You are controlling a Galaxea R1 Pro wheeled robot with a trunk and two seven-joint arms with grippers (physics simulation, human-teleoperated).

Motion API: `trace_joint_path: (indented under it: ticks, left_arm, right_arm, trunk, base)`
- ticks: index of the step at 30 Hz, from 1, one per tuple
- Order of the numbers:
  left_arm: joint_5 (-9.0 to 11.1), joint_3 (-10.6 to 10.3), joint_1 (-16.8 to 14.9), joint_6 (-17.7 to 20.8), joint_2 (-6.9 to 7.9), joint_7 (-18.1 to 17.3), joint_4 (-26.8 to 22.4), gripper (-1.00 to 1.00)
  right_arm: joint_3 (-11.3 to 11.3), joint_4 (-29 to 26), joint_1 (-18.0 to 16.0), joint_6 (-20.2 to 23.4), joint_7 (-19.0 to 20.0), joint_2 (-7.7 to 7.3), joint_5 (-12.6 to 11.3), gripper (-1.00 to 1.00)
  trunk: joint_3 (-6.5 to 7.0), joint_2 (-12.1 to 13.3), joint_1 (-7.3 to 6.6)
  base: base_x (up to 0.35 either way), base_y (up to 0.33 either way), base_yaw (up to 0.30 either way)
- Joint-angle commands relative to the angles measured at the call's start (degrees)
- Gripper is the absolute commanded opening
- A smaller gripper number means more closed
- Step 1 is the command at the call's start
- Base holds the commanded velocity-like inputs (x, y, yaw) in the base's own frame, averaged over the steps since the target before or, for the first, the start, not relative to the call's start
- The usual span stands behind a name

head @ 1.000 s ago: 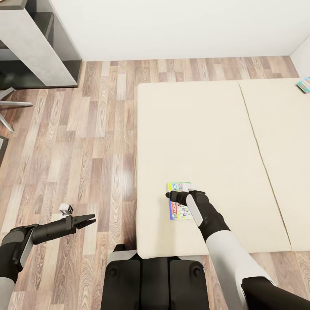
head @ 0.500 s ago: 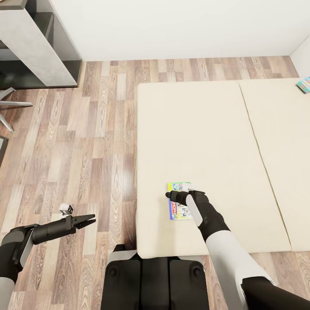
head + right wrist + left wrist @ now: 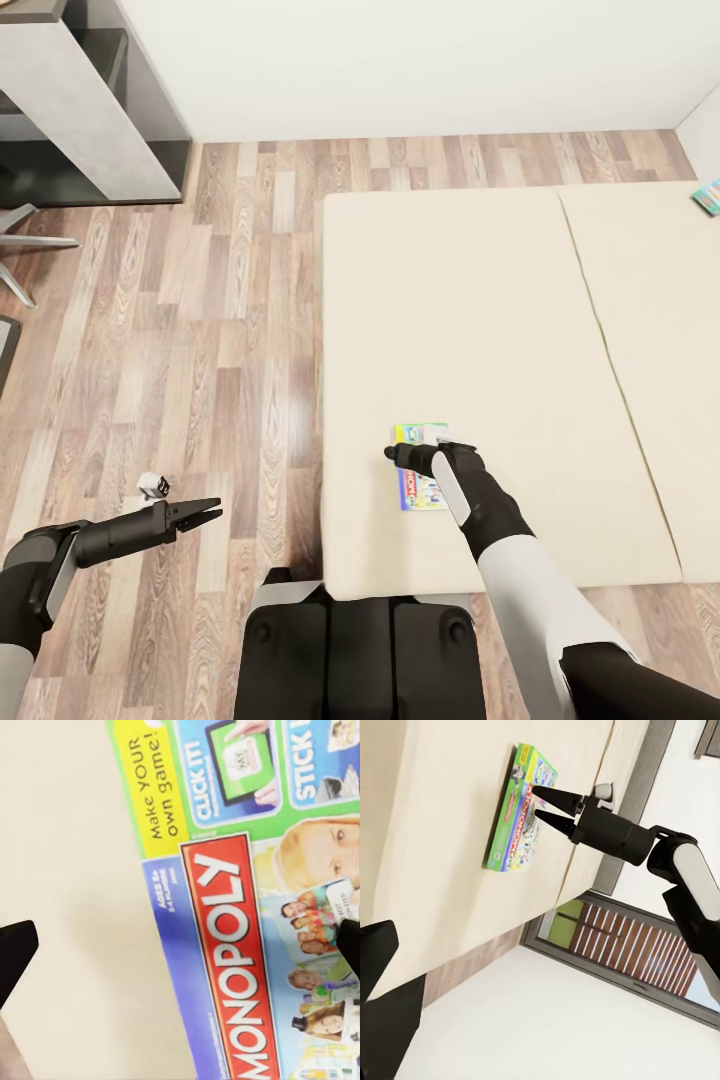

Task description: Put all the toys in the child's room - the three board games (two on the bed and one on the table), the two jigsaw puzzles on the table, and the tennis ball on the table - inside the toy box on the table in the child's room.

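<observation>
Game box (image 3: 420,480): flat on the bed (image 3: 480,330), near the edge closest to the robot, lid up; the lid reads "MONOPOLY" in the right wrist view (image 3: 240,945).
Long axis: runs away from the robot across the mattress, at a clear angle to the right forearm.
Right gripper (image 3: 392,453): directly above the box, towards its left long edge; in the left wrist view (image 3: 540,804) the two fingers stand apart with nothing between them, tips just over the lid, and I cannot tell whether they touch it.
Straddle: in the right wrist view one fingertip (image 3: 15,949) sits over bare mattress beside the box and the other over the printed lid, so the jaws bracket the left long edge, as I read it.
Left gripper (image 3: 205,515): over the wood floor (image 3: 200,330), well apart from the box, fingers parted and empty.
Nearer arm: the right, by far.
Second game box (image 3: 710,195): at the far right edge of the bed, well apart from both arms.
Containers: none to report here; a grey table end (image 3: 70,100) stands at far left.
Next move, my guess: lower and close on that long edge.
</observation>
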Motion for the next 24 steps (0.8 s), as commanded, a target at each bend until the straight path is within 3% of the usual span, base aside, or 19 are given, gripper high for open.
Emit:
trace_joint_path:
  ticks: [1,24]
  left_arm:
    - [-0.02,0.0,-0.01,0.61,0.01,-0.23,0.0,1.0]
    - [0.01,0.0,-0.01,0.61,0.01,-0.23,0.0,1.0]
  right_arm:
    - [0.09,-0.08,-0.01,0.21,-0.5,0.0,-0.58,1.0]
    - [0.17,-0.08,-0.01,0.21,-0.5,0.0,-0.58,1.0]
  trunk:
    - [-0.06,-0.09,0.03]
    - [-0.06,-0.09,0.03]
  base:
    - [0.0,0.041,0.0]
    - [0.0,0.022,0.0]
